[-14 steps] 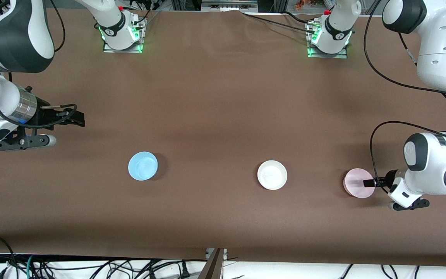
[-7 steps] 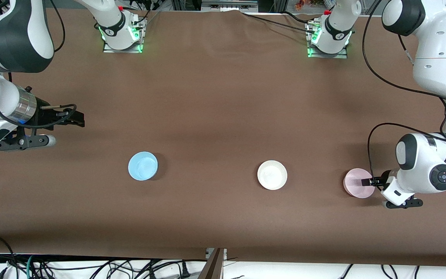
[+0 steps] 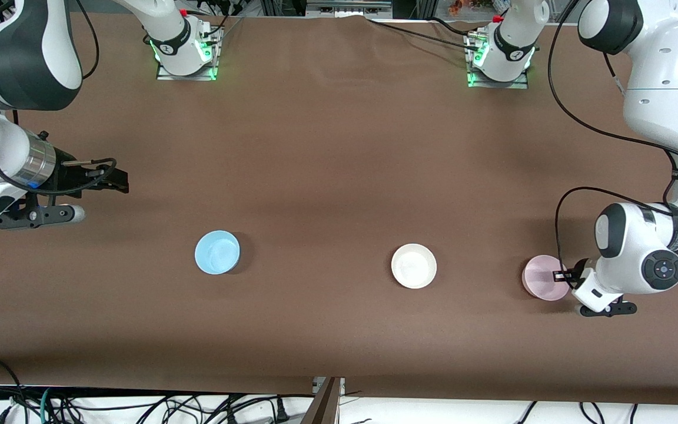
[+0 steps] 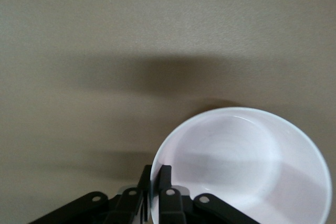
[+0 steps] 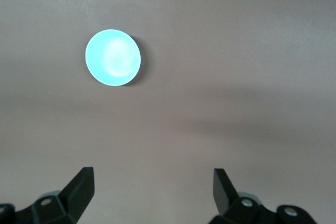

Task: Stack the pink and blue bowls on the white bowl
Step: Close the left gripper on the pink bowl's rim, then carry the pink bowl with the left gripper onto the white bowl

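Observation:
The pale pink bowl (image 3: 542,277) sits on the table toward the left arm's end. My left gripper (image 3: 558,275) is shut on its rim, one finger inside and one outside, as the left wrist view shows on the bowl (image 4: 236,166) and gripper (image 4: 155,174). The white bowl (image 3: 414,266) sits near the middle. The sky blue bowl (image 3: 217,252) sits toward the right arm's end and also shows in the right wrist view (image 5: 113,57). My right gripper (image 3: 120,179) waits open and empty above the table, its fingers wide apart in its wrist view (image 5: 152,182).
The brown table cover (image 3: 327,147) bears only the three bowls. Both arm bases (image 3: 186,53) stand at the edge farthest from the front camera. Cables hang below the near edge (image 3: 139,406).
The left arm's wrist and elbow have swung a little toward the pink bowl, with the fingers staying at its rim. The bowls and the right arm have not moved.

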Controlling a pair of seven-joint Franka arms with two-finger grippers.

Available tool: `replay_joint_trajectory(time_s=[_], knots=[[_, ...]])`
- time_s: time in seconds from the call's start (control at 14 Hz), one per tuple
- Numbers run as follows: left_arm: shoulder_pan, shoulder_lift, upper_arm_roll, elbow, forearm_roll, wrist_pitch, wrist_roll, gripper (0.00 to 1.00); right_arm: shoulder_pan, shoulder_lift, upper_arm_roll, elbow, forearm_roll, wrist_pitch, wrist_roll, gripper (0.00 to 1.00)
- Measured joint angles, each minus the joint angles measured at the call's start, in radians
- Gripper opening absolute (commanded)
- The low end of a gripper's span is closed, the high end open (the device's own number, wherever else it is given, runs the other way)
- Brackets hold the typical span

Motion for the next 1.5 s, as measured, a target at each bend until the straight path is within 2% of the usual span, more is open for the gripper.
replay_joint_trajectory(time_s=[0.36, 0.57, 0.93, 1.21, 1.5], knots=[[-0.008, -0.028, -0.022, 0.009, 0.000, -0.086, -0.088, 0.00, 0.000, 0.000, 0.000, 0.000, 0.000, 0.000, 0.000, 1.00], [-0.027, -0.050, -0.076, 0.030, -0.017, -0.186, -0.220, 0.00, 0.000, 0.000, 0.000, 0.000, 0.000, 0.000, 0.000, 1.00], [-0.097, -0.065, -0.166, 0.117, -0.095, -0.334, -0.506, 0.00, 0.000, 0.000, 0.000, 0.000, 0.000, 0.000, 0.000, 1.00], [-0.204, -0.063, -0.188, 0.123, -0.111, -0.340, -0.762, 0.00, 0.000, 0.000, 0.000, 0.000, 0.000, 0.000, 0.000, 1.00], [-0.292, -0.043, -0.185, 0.122, -0.111, -0.266, -0.943, 0.00, 0.000, 0.000, 0.000, 0.000, 0.000, 0.000, 0.000, 1.00]])
